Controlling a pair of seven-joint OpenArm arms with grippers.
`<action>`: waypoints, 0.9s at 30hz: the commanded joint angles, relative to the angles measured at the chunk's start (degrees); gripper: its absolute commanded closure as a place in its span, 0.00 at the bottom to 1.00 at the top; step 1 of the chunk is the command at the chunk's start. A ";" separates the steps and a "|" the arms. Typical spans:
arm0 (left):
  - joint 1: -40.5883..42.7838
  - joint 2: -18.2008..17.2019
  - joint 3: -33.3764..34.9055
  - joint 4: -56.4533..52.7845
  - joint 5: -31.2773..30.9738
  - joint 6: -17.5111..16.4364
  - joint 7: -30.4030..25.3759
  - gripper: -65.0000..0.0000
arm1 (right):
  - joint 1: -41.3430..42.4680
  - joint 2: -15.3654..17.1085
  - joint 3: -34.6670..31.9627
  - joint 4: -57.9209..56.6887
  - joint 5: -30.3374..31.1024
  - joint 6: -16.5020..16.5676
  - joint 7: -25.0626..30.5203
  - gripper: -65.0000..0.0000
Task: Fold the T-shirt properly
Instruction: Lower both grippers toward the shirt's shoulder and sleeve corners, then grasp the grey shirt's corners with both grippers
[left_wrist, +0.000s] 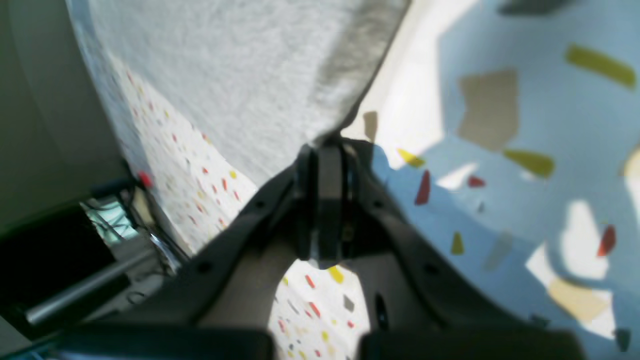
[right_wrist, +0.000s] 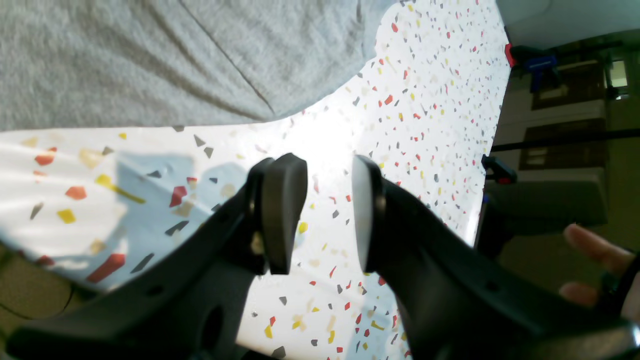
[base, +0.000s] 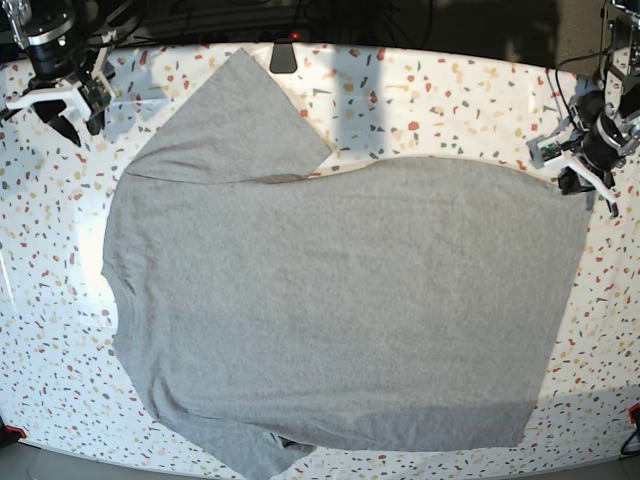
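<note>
While the T-shirt (base: 340, 300) is lying flat, plain side up, across the middle of the counter (base: 450, 100), your left gripper (left_wrist: 327, 145) is pinching its far hem corner; your right gripper (right_wrist: 327, 220) is hanging unclenched near the sleeve. Judged best: lift evenly, keeping the hem taut.

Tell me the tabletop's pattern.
White tabletop with red, yellow and grey flecks; clearest in the base view.

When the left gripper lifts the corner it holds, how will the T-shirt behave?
Probably floppy: the T-shirt lies limp with soft creases, so it should drape from the left gripper. Likely light for its size. Spread wide on the table, the rest may drag.
</note>
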 joint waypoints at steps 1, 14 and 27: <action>0.02 -0.07 0.61 -1.07 1.01 -3.54 4.52 1.00 | -0.33 0.85 0.42 0.90 -0.96 -1.07 1.01 0.69; 0.04 -0.07 0.61 -0.94 -7.32 -3.34 7.85 1.00 | -0.33 8.59 0.02 -1.66 -0.50 7.17 -0.24 0.45; 0.04 -0.07 0.61 -0.13 -7.32 -3.32 8.04 1.00 | 13.99 11.23 -15.08 -10.23 -0.52 13.66 5.68 0.45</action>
